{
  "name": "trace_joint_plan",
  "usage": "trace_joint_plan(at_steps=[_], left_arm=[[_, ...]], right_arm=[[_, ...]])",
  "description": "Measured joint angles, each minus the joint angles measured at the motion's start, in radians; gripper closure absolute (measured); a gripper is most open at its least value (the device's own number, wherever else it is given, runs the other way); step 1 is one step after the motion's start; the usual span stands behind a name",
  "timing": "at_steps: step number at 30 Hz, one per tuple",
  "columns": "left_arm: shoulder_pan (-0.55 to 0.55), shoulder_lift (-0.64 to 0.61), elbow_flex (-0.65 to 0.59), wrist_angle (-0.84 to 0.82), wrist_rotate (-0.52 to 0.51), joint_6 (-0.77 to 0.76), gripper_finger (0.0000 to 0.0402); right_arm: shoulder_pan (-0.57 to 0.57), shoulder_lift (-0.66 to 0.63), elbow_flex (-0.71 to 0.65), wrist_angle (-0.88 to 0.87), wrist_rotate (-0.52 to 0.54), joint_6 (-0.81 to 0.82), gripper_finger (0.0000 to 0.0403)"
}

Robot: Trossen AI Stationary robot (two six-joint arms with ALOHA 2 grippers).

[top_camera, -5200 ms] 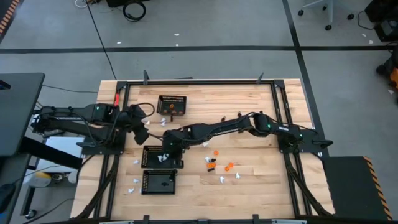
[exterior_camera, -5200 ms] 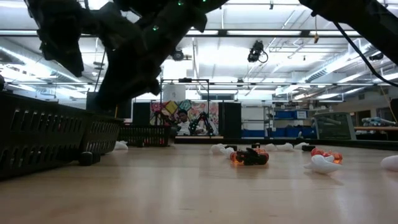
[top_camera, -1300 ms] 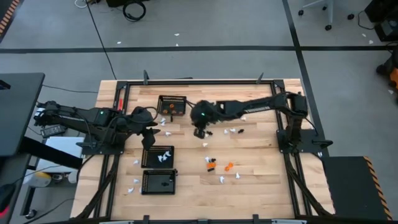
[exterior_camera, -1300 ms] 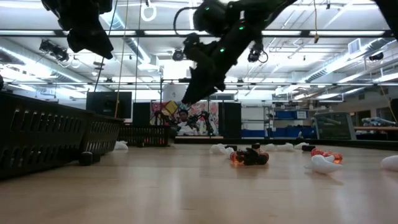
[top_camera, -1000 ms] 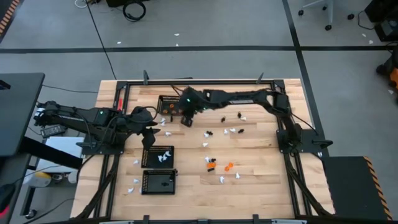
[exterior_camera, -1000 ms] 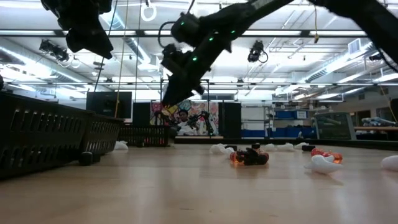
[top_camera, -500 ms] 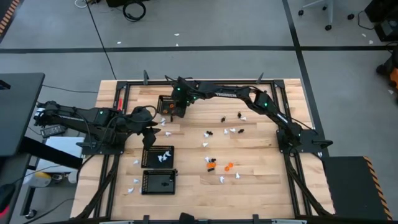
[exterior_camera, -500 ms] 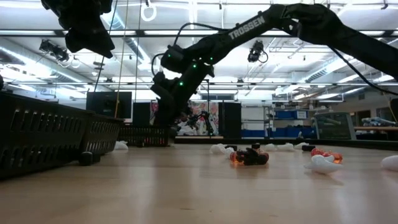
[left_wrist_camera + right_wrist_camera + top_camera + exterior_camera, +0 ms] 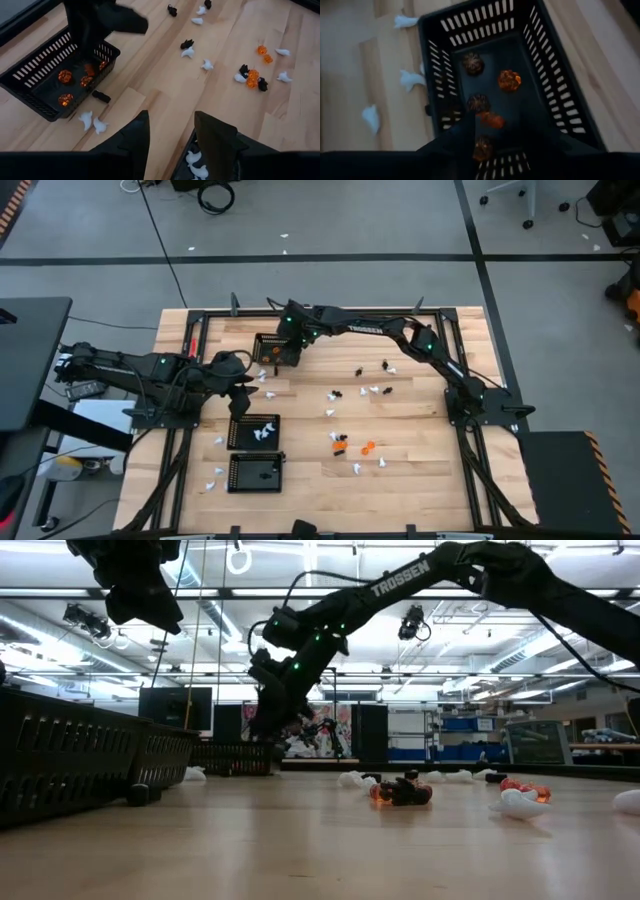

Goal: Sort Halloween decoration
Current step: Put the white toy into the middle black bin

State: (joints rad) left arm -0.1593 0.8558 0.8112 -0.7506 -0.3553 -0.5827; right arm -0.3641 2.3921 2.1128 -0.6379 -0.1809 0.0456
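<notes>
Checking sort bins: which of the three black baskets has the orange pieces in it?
The far basket, the one under the right claw. It holds several orange pieces; the middle basket holds white ones, and the nearest basket shows none of either.

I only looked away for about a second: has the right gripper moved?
Yes. The right gripper has swung in from beside the far basket and now hangs over the basket with orange pieces, seen directly below in its wrist view.

Halloween decoration pieces, partly sorted

Orange rounded pieces [image 9: 509, 80] are gathered in a black basket [image 9: 555, 75]; white pieces [image 9: 207, 64], black pieces [image 9: 187, 44] and further orange ones [image 9: 262, 49] are scattered on the table [image 9: 165, 95].
</notes>
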Motion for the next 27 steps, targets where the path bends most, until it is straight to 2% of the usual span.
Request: trace_joint_plan(at_steps=[10, 15, 20, 27], left_arm=[[0.0, 0.0, 0.0, 0.007, 0.0, -0.031, 0.0239], [0.0, 0.0, 0.0, 0.007, 0.0, -0.032, 0.0239], [0.0, 0.0, 0.0, 0.006, 0.0, -0.032, 0.0239], [-0.002, 0.0, 0.0, 0.006, 0.0, -0.033, 0.0239]], right_arm=[[0.011, -0.127, 0.0, -0.141, 0.051, -0.034, 0.0243], [0.037, -0.142, -0.001, -0.258, 0.061, -0.031, 0.0243], [0.098, -0.142, -0.002, -0.345, 0.062, -0.042, 0.0243], [0.204, -0.161, -0.005, -0.406, 0.115, -0.049, 0.0244]])
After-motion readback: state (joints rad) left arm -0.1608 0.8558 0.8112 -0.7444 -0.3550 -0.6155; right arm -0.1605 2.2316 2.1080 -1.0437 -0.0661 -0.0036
